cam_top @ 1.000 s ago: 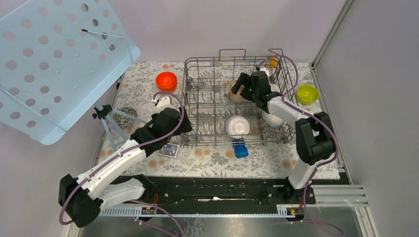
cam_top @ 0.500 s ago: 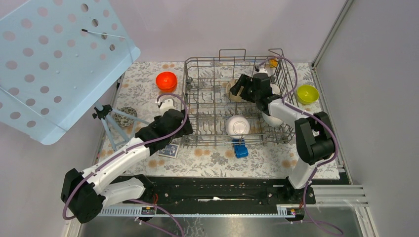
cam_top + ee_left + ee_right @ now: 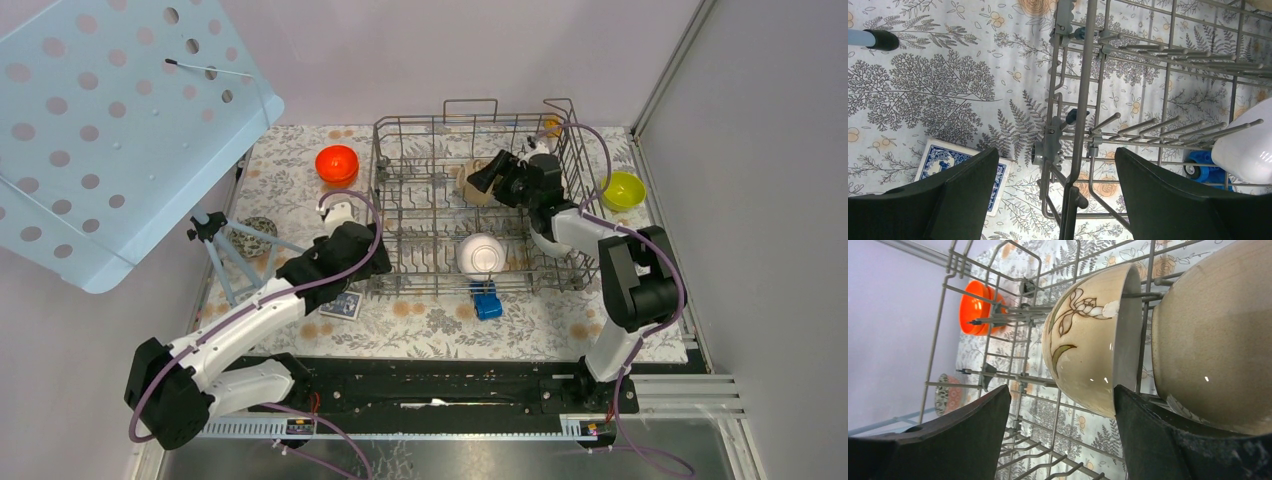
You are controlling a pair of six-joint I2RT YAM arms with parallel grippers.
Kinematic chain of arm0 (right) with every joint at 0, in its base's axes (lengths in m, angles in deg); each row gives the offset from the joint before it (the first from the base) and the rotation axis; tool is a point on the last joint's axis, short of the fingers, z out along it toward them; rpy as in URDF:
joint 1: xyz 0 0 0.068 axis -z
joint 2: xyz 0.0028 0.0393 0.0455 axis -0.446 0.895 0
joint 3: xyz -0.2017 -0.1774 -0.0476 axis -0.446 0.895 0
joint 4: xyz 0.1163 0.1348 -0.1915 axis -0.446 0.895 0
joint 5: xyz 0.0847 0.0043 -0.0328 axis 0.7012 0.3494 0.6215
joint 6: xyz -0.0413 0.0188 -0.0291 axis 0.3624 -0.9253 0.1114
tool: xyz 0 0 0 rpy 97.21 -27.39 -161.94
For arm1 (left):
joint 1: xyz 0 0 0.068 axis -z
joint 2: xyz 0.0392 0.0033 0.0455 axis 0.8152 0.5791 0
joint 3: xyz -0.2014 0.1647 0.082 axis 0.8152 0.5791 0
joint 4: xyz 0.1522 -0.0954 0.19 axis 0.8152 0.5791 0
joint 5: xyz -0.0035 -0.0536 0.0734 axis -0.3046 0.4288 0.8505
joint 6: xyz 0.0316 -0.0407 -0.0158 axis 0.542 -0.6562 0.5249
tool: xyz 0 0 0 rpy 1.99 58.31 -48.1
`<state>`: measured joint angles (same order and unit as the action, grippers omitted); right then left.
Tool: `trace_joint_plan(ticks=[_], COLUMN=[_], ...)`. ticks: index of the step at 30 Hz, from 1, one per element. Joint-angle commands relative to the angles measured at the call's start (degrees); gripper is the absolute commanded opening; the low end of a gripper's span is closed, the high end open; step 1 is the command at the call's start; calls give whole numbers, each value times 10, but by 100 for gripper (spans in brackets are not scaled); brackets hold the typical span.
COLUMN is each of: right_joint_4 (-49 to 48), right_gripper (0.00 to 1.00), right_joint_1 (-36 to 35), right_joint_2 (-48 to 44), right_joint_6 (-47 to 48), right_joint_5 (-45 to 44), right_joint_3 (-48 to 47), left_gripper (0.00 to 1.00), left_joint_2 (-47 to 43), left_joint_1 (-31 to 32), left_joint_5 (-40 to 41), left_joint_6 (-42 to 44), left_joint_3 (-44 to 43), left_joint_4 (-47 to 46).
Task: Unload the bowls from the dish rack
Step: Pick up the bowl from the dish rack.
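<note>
i saw right pincer (image 3: pixel 1062 390) spread wide inside dish rack (image 3: pixel 437 118), flowered beige bowl (image 3: pixel 1088 340) on edge between its fingers, second beige bowl (image 3: pixel 1213 340) just beside. left pincer (image 3: pixel 1056 152) also spread, over rack's near-left rim. white bowl (image 3: pixel 481 254) sat in rack's near side; orange bowl (image 3: pixel 337 164) and yellow-green bowl (image 3: pixel 622 189) on desk (image 3: pixel 430 325).

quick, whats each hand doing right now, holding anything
Left hand: open, empty, over the dish rack edge.
Right hand: open, empty, facing a beige bowl.
</note>
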<state>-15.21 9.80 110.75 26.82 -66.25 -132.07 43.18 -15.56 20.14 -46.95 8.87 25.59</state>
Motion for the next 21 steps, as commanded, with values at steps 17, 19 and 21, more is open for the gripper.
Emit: trace_joint_plan(ticks=[17, 19, 21], right_joint_4=[-158, -168, -172], right_gripper=[55, 51, 50], right_joint_1=[24, 24, 24], right_joint_2=[25, 28, 32], right_joint_6=[-66, -71, -72], right_joint_5=[124, 131, 138], right_joint_3=[6, 6, 4], left_gripper=[89, 89, 89], left_joint_2=[13, 14, 15], left_joint_1=[-1, -2, -1], left_joint_5=[-11, -12, -13], left_joint_6=[-9, -9, -8], left_joint_3=[6, 6, 6], left_joint_4=[-29, -30, -30])
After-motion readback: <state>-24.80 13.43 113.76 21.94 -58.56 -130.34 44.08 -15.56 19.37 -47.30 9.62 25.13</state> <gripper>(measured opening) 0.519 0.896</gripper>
